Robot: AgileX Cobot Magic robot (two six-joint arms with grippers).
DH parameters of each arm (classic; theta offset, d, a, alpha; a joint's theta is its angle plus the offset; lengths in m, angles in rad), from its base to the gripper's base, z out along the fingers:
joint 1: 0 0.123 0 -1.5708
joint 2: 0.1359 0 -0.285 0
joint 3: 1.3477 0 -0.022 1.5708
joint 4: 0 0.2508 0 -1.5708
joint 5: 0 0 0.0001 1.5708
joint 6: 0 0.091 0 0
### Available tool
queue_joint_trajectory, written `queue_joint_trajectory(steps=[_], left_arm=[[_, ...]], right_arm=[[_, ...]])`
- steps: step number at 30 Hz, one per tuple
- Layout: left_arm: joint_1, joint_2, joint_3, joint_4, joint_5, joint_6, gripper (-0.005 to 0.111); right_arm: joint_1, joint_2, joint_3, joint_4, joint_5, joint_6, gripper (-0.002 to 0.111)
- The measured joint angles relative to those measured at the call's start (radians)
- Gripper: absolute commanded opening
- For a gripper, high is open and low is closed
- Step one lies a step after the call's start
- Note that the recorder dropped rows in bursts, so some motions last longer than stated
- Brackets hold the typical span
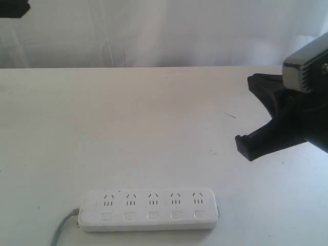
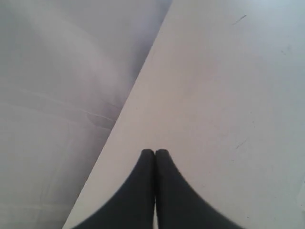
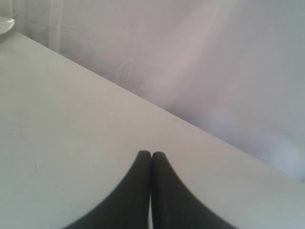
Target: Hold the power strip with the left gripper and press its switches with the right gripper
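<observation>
White curtain [image 1: 154, 31] closes off the far side, and in front of it a pale table [image 1: 154, 118] fills the scene. The power strip [image 1: 148, 209] lies flat on the near part of that table, left of the middle. Its long axis runs left to right, and the grey cord [image 1: 64, 225] leaves its left end. The switches [image 1: 152, 216] sit in a row along its near side, one under each socket group, faces up.

The left gripper [image 2: 155, 153] has its fingertips pressed together on nothing. Its camera sees only tabletop, the table edge and curtain, and a bit of the strip at the lower right. The right gripper [image 3: 151, 153] is the same, tips meeting and empty. In the exterior view the right arm [image 1: 292, 118] hangs at the right edge, at mid depth (its forked black outline there is no guide to the jaws; the wrist view is).

From that arm the strip lies to the left and nearer, well apart. Of the left arm [image 1: 13, 7] only a dark scrap shows in the far left corner, so the right looks the closer of the two. The hold has to come first, though. I judge that the left jaws must part and come down across the strip's short width, probably toward the cord end, leaving the buttons free. Wide tabletop lies open on the strip's far side. The table's near edge is out of view, so coming in from above or from the far side seems safer.
</observation>
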Motion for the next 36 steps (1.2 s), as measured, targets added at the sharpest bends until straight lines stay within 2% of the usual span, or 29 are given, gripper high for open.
queue_joint_trajectory(steps=[8, 13, 19, 25, 31, 36], left_arm=[[0.0, -0.14, 0.093, 0.018, -0.085, -0.145, 0.0], [0.0, -0.309, 0.21, 0.018, -0.188, -0.214, 0.0], [0.0, -0.514, 0.36, 0.018, -0.246, -0.296, 0.0], [0.0, -0.653, 0.534, 0.016, -0.33, -0.464, 0.0], [0.0, -0.694, 0.703, 0.018, -0.458, -0.589, 0.0], [0.0, -0.696, 0.796, 0.018, -0.532, -0.639, 0.0]], right_arm=[[-0.201, -0.055, 0.0, 0.002, -0.052, 0.0, 0.0], [-0.297, -0.16, 0.0, 0.002, -0.052, 0.0, 0.0], [-0.413, -0.282, 0.0, 0.002, -0.052, 0.0, 0.0], [-0.539, -0.376, 0.0, 0.002, -0.052, 0.0, 0.0], [-0.609, -0.497, 0.0, 0.002, -0.052, 0.0, 0.0], [-0.634, -0.558, 0.0, 0.002, -0.052, 0.0, 0.0]])
